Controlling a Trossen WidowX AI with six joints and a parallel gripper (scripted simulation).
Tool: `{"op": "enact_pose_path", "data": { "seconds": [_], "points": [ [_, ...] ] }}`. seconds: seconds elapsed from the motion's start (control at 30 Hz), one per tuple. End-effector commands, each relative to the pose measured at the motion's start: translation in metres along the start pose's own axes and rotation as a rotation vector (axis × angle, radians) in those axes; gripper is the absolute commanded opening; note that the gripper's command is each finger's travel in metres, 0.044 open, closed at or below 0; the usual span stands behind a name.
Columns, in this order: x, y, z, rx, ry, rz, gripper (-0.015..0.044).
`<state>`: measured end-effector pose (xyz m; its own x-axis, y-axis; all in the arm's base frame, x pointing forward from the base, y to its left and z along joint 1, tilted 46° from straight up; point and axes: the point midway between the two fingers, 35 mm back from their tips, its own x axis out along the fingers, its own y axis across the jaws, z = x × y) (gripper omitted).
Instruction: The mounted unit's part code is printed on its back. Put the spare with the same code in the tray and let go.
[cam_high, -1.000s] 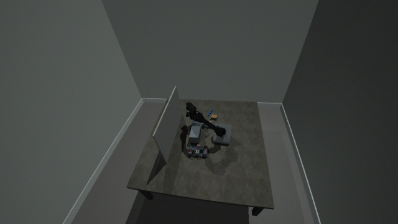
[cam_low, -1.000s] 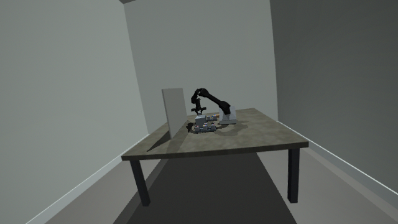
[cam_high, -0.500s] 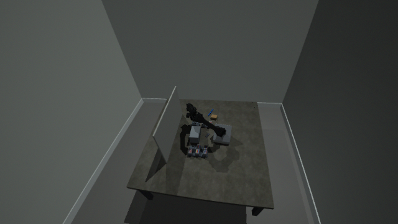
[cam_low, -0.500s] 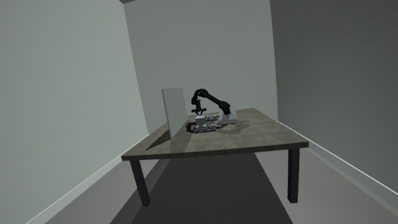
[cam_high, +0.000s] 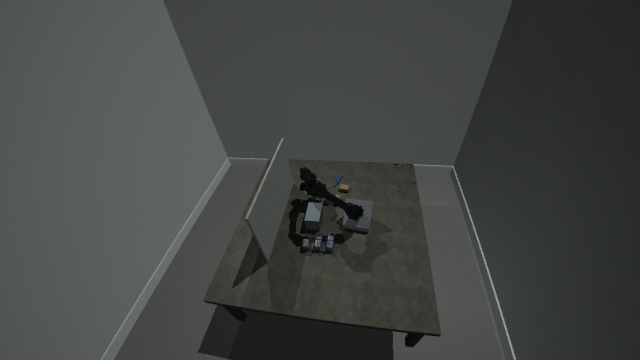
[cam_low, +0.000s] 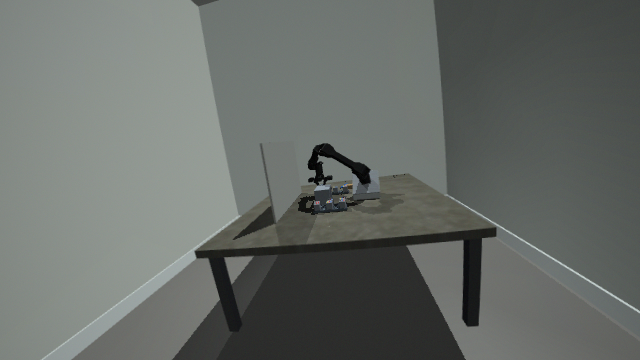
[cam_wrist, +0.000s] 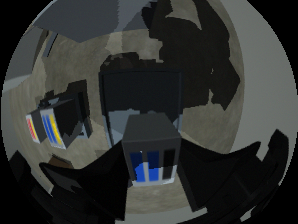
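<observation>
My gripper (cam_wrist: 148, 138) (cam_low: 320, 181) is shut on a dark spare block (cam_wrist: 151, 127), whose white-edged label shows two blue stripes and a black one. The block is held above the table; in the wrist view it overlaps the near part of the dark rectangular tray (cam_wrist: 142, 92). I cannot tell its height over the tray. Two other spares stand left of the tray, one with blue and yellow stripes (cam_wrist: 54, 131), one with red and yellow (cam_wrist: 33, 128). More striped units (cam_high: 318, 243) (cam_low: 329, 204) stand in a row at the front. No printed code is readable; I cannot make out the mounted unit's back.
A grey box (cam_high: 313, 214) (cam_low: 323, 193) stands between the front row and the rear spares. A tall pale panel (cam_high: 267, 200) (cam_low: 282, 175) stands on the left. An orange block (cam_high: 344, 188) and a blue stick (cam_high: 338, 181) lie at the back. The arm's grey base (cam_high: 362, 224) is to the right.
</observation>
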<state>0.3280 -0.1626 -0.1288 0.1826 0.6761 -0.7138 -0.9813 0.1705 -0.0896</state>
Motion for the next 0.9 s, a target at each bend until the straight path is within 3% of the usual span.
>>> {"op": "enact_pose_path", "data": {
  "seconds": [0.0,0.63,0.87],
  "points": [
    [0.005,0.002,0.001,0.006,-0.005,0.001,0.0000],
    [0.020,0.005,0.003,0.005,-0.007,0.001,0.0000],
    [0.017,0.003,0.003,0.000,-0.003,0.001,0.0184]
  ]
}}
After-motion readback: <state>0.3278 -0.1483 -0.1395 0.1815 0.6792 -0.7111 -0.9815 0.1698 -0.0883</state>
